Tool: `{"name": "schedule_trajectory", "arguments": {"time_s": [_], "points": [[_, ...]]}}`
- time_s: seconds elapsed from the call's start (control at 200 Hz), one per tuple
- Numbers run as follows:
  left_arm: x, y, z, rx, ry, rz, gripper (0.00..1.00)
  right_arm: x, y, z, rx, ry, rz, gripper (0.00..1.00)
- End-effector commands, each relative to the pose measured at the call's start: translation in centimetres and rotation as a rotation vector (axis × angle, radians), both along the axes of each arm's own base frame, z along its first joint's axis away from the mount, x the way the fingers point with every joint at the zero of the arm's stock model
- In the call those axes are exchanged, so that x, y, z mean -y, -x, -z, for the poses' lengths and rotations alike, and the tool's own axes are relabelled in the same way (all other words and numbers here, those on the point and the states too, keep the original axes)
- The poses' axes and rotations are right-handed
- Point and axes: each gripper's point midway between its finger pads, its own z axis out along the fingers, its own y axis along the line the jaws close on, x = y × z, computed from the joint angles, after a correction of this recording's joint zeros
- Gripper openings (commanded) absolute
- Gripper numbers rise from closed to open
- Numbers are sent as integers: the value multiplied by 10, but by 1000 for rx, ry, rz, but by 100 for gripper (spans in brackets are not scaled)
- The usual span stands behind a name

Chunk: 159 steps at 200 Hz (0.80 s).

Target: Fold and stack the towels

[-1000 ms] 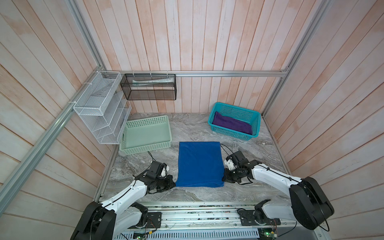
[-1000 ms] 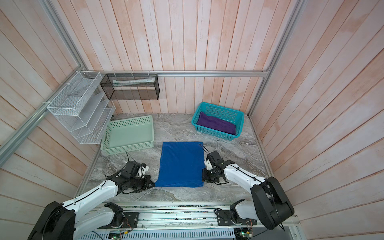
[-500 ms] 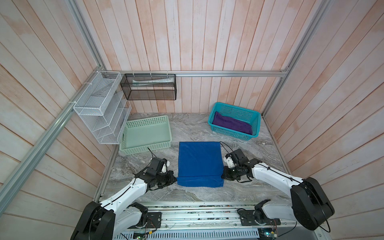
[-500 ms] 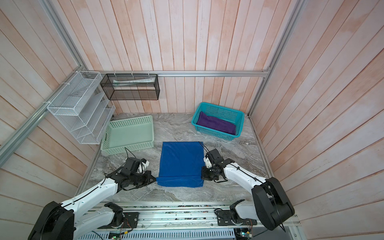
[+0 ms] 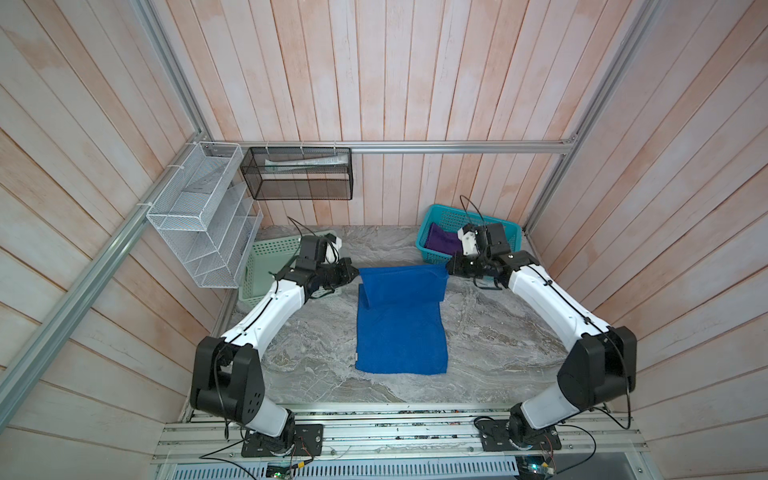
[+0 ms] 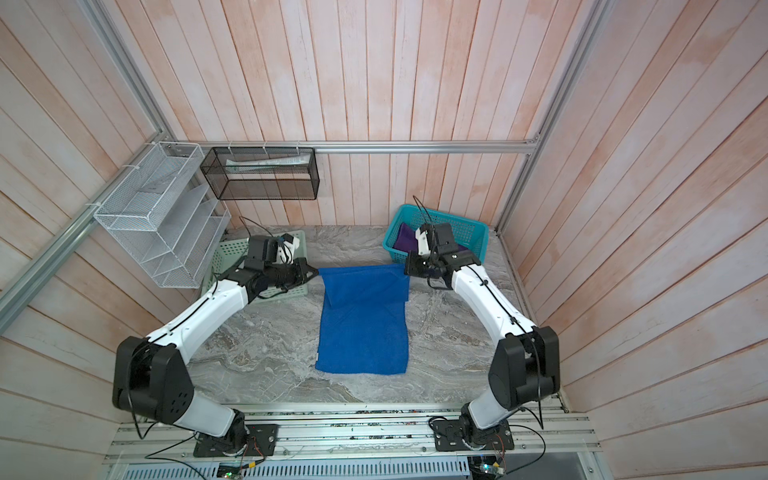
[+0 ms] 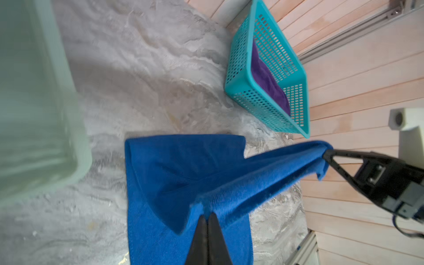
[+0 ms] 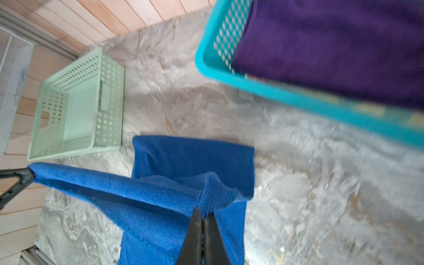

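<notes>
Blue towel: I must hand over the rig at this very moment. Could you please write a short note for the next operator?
Left gripper: shut on one corner of the blue towel.
Right gripper: shut on the other corner of the same edge.
Positions: that edge is lifted and stretched between both grippers, above the towel's far part; the near part lies flat on the table. The purple towel lies in the teal basket.
Done: blue towel gripped, fold unfinished.
Left: probably lay the edge down, then fold the purple towel and stack both.
</notes>
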Motion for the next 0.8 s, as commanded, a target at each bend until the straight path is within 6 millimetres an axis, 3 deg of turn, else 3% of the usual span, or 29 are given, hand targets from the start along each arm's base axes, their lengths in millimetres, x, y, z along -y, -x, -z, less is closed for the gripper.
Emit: {"name": "schedule_trajectory", "arguments": {"time_s": [0.0, 0.13, 0.315, 0.54, 0.79], "points": [[-10, -42, -29, 96, -30, 12, 0, 7, -39, -24, 79, 64, -2, 0], [-20, -70, -47, 131, -24, -3, 0, -4, -64, -31, 73, 65, -46, 0], [-25, -62, -29, 105, -23, -1, 0, -12, -57, -10, 18, 31, -73, 0], [-26, -18, 20, -1, 0, 11, 0, -7, -16, 22, -60, 2, -74, 0], [-27, 54, 78, -136, 15, 21, 0, -10, 58, 87, -213, -23, -88, 0]]}}
